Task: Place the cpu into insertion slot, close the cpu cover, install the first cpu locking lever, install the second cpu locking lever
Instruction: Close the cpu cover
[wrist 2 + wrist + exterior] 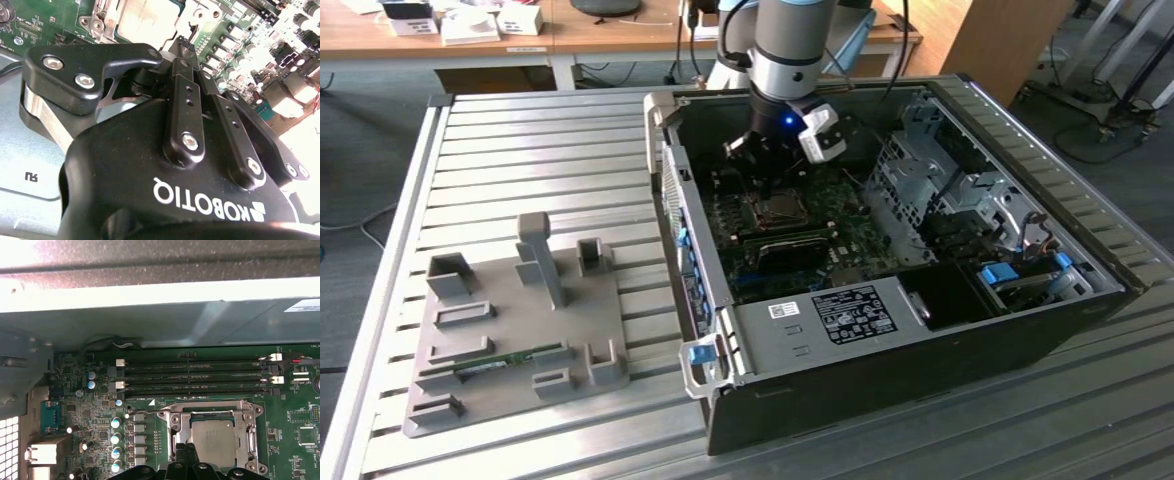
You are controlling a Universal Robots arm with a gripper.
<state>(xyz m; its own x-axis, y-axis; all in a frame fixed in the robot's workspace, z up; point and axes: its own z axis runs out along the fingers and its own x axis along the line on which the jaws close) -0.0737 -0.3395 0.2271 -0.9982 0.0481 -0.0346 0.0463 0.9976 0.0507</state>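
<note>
First wrist view: the cpu (214, 440) lies face up inside the cpu cover (173, 426) on the green board (295, 445), the gripper (186, 454) jaws closed.

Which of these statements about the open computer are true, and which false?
1. The cpu sits in its socket on the motherboard. True.
2. The gripper hangs over the grey tray. False: it is inside the computer case, near the cpu.
3. The cpu cover stands upright. False: it lies flat around the cpu.
4. A memory module lies in the grey tray. True.
</note>
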